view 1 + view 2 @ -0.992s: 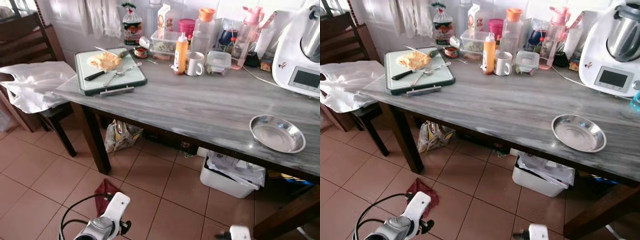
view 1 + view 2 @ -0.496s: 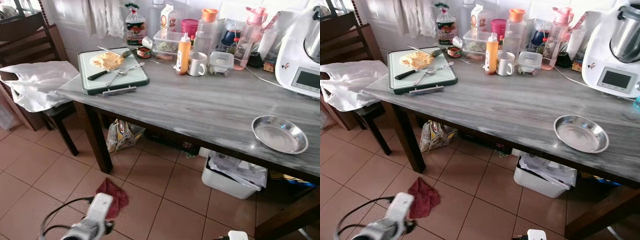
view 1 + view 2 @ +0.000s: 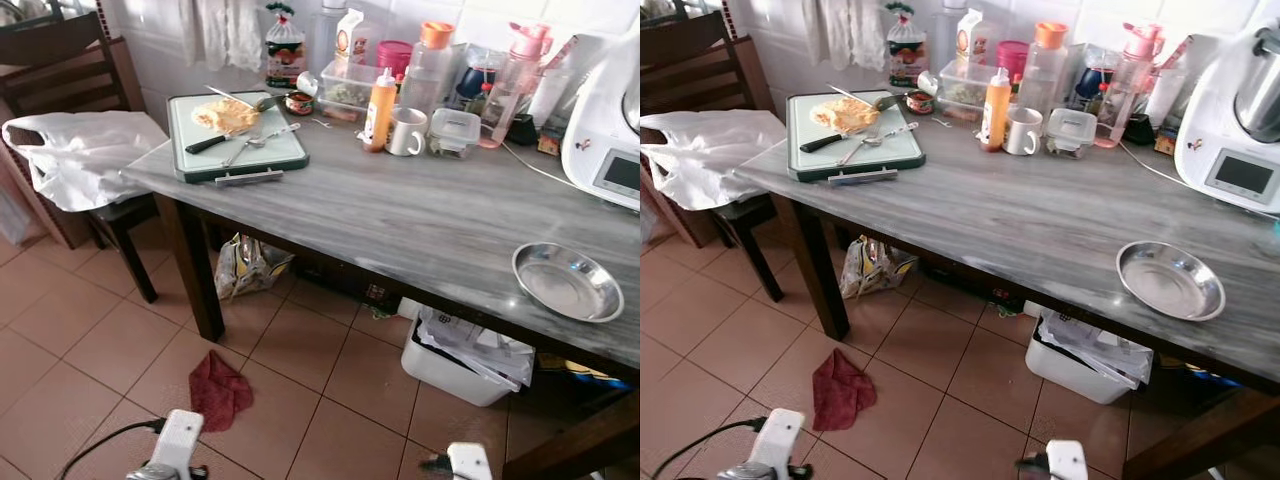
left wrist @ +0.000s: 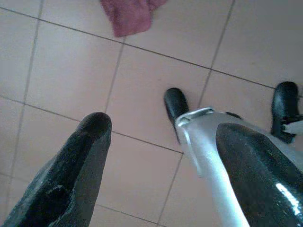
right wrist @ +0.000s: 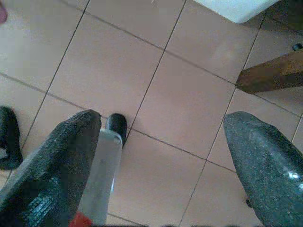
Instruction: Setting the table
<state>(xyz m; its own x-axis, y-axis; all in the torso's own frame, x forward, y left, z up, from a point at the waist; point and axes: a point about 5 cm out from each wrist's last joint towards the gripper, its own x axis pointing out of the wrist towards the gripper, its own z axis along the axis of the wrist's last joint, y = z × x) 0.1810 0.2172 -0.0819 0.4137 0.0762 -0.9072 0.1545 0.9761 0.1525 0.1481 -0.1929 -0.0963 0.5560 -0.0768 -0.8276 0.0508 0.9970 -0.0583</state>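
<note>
Steel bowl holds nothing; left gripper and right gripper jaws wide apart, unladen.

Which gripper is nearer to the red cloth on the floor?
Left. The left gripper hangs well above the floor, short of the red cloth; the right gripper hangs further off, toward the white bin under the table.

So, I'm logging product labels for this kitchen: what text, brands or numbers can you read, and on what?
None is legible.
White carton with orange print: print blurred.
Knotted clear food bag: label too small.
White kitchen machine's grey display panel: nothing readable.
Orange squeeze bottle: no readable text.
</note>
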